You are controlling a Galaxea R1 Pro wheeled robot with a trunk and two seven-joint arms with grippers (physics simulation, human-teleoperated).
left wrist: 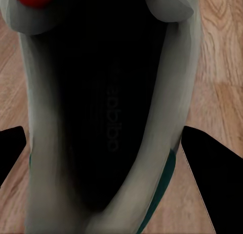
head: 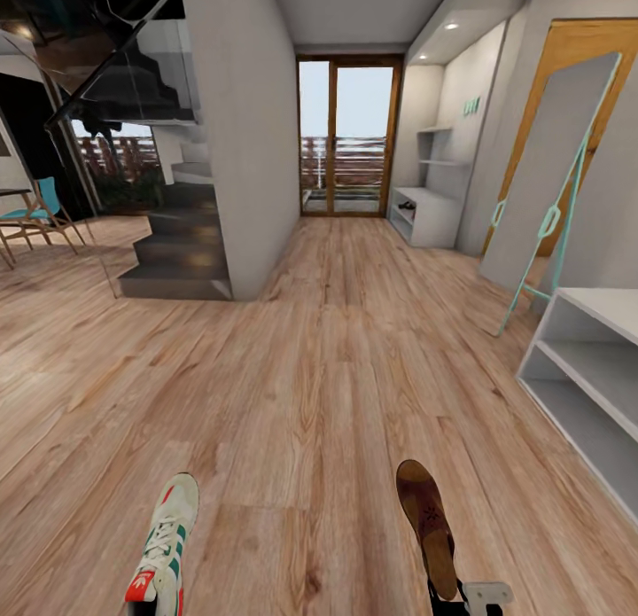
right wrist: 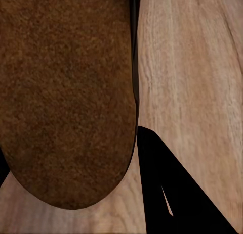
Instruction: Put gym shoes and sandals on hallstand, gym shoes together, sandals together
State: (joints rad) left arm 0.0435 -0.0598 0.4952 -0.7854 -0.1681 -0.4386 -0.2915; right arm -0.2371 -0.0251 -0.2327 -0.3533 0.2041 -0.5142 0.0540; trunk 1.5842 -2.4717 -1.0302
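Head view shows the hallstand [head: 424,210] far ahead on the right wall, while the left gripper [left wrist: 109,143] grasps a gym shoe [head: 165,545] and the right gripper [right wrist: 132,143] grasps a sandal [head: 428,523], both pointing toward it.

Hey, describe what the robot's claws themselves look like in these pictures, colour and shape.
Left claw: two flat black fingers with angular, pointed outlines. Right claw: the same matte black, one wedge-shaped finger showing. In the head view, a pale grey-white bracket sits by the right claw. No cables or markings visible.
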